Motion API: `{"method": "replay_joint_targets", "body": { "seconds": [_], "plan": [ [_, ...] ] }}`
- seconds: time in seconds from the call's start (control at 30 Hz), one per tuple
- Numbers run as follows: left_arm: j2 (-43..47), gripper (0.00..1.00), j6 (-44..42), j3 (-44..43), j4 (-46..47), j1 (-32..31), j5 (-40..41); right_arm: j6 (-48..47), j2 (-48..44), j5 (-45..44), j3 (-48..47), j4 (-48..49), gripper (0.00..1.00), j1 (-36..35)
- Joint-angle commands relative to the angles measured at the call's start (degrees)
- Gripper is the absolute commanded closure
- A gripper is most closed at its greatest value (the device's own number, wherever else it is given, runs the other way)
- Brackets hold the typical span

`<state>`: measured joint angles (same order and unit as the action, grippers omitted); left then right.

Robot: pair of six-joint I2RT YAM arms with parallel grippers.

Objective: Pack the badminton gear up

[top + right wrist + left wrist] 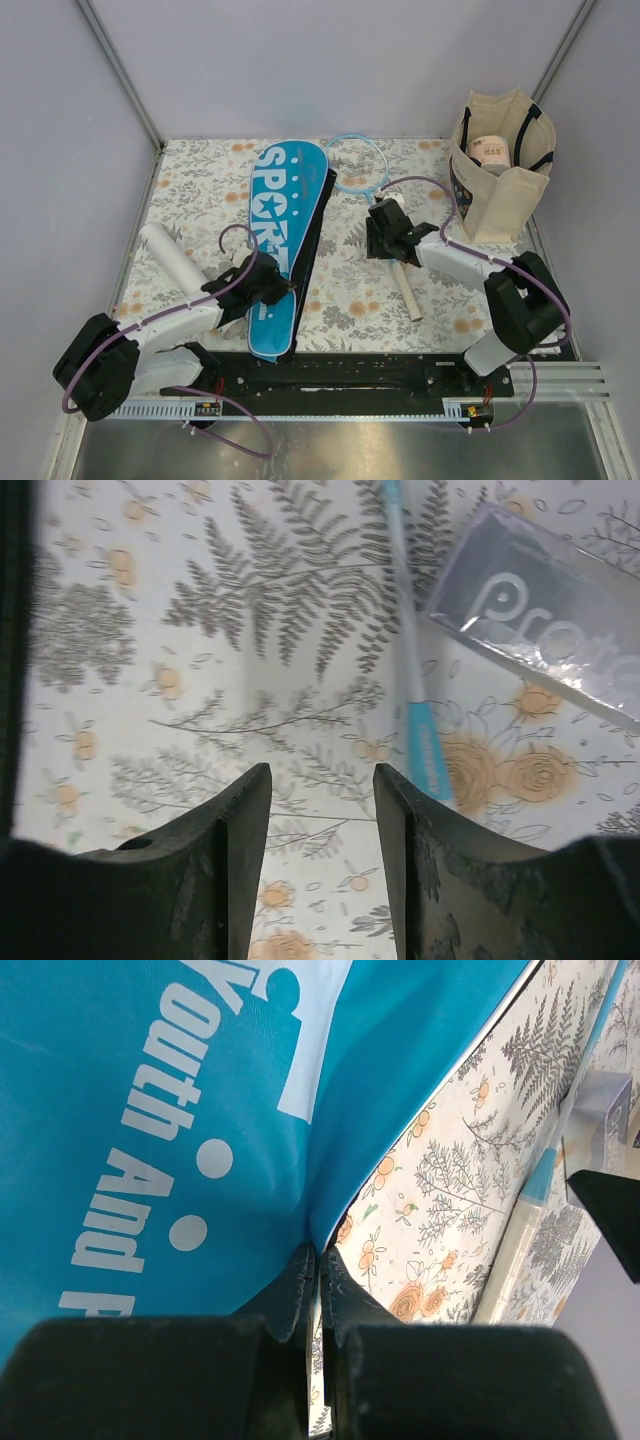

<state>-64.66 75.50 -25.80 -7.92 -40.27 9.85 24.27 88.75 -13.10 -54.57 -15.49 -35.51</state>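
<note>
The blue "SPORT" cover [285, 225] lies lengthwise in the middle of the floral table, with its black strap [320, 210] along its right edge. My left gripper [288, 288] is shut on the cover's edge [318, 1230] near its narrow end. One light-blue racket [355, 163] lies right of the cover, its white handle [408, 292] pointing toward me. My right gripper [385, 228] hovers over its shaft [412, 695], open and empty, with the shaft just right of the fingers. A white tube [172, 255] lies at the left. No shuttlecock or second racket shows.
A beige tote [500, 185] with black handles stands upright at the back right, with a pale roll [490, 152] inside it. A clear tag with white lettering [545, 630] lies beside the racket shaft. Metal frame posts stand at the table's corners.
</note>
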Motion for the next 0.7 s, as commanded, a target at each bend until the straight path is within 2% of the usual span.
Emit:
{"method": "replay_joint_targets", "body": {
  "seconds": [0.0, 0.3, 0.67],
  "plan": [
    [0.4, 1.0, -0.5, -2.4, 0.3, 1.3, 1.6, -5.2, 3.5, -1.5, -3.4, -5.5, 0.46, 2.8],
    [-1.3, 1.0, -1.8, -2.9, 1.7, 1.3, -0.9, -7.8, 10.6, -1.6, -8.1, -6.9, 0.44, 4.0],
    [-1.9, 1.0, -2.0, -3.4, 2.6, 1.4, -0.9, -9.7, 13.1, -4.0, -11.9, -8.9, 0.44, 5.7]
  ]
}}
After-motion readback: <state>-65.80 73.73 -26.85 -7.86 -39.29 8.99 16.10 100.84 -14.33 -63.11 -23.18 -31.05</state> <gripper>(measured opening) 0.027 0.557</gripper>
